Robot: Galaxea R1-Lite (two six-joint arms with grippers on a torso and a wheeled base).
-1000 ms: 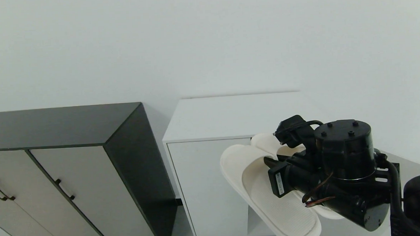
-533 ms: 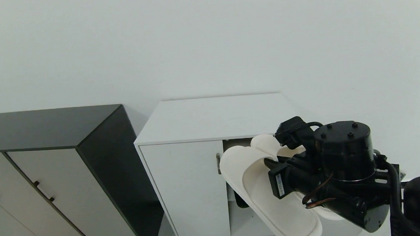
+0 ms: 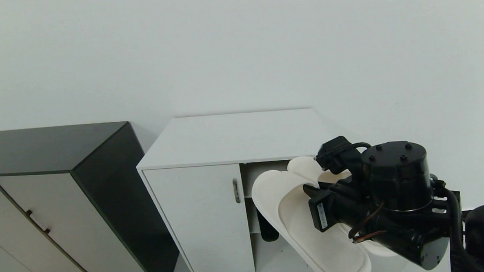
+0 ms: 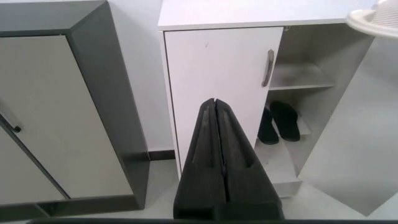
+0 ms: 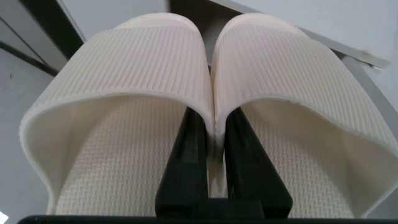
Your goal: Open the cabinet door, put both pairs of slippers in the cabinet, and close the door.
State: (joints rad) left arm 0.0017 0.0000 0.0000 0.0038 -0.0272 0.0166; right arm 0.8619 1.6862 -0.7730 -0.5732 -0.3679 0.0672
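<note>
My right gripper (image 5: 214,127) is shut on a pair of white slippers (image 3: 298,219), its fingers (image 5: 186,162) pinching the two inner walls together. The pair hangs tilted in front of the white cabinet (image 3: 234,136). That cabinet's left door (image 3: 196,219) is closed, with a metal handle (image 3: 236,190). Its right half stands open, showing a shelf and a pair of black slippers (image 4: 280,122) on the lower level. The swung-out right door (image 4: 354,137) shows beside the opening. My left gripper (image 4: 215,102) is shut on nothing, facing the closed door from some distance.
A dark cabinet (image 3: 54,148) with grey doors stands close to the left of the white one, with a narrow gap between them. A plain white wall (image 3: 238,50) runs behind both. Bare floor (image 4: 161,180) lies in front.
The whole head view has shifted, so both cabinets slid left in the picture and the open half with the black slippers came into sight. My right gripper holds the white slippers as before.
</note>
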